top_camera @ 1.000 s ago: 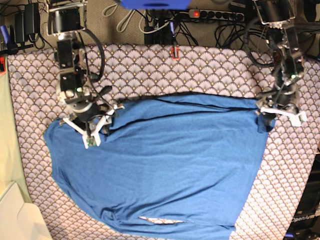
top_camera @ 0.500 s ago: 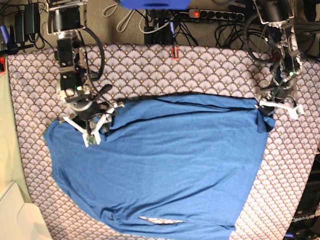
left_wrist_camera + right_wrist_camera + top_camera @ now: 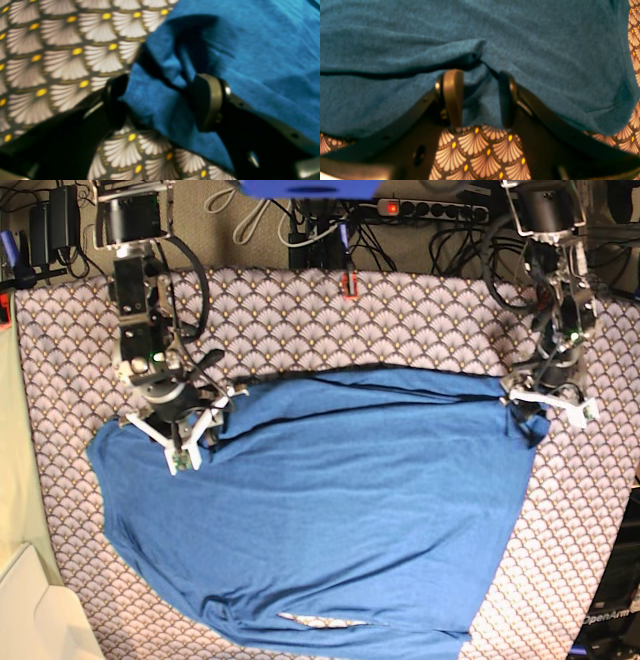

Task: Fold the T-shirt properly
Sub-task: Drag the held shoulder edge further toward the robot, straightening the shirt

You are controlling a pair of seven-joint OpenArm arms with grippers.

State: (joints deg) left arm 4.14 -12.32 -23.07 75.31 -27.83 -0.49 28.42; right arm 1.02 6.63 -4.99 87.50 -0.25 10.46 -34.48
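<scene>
on the scallop cloth (image 3: 420, 320) — t-shirt (image 3: 330, 510) spread flat
left gripper (image 3: 160, 102) and right gripper (image 3: 478, 100) fingers parted, straddling bunched shirt edges — neither pinched.

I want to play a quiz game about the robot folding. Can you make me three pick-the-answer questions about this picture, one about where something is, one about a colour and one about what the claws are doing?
1. Where does the T-shirt lie?
A. on the scallop-patterned cloth
B. in a basket
C. on a chair

2. What colour is the T-shirt?
A. red
B. blue
C. green

3. How do the jaws of the left gripper and right gripper stand?
A. shut tight
B. apart, fabric between them
C. holding a cup

Answers: 1 A, patterned cloth shows all round it. 2 B, plain blue fabric. 3 B, each wrist view shows a gap with blue fabric in it.
</scene>
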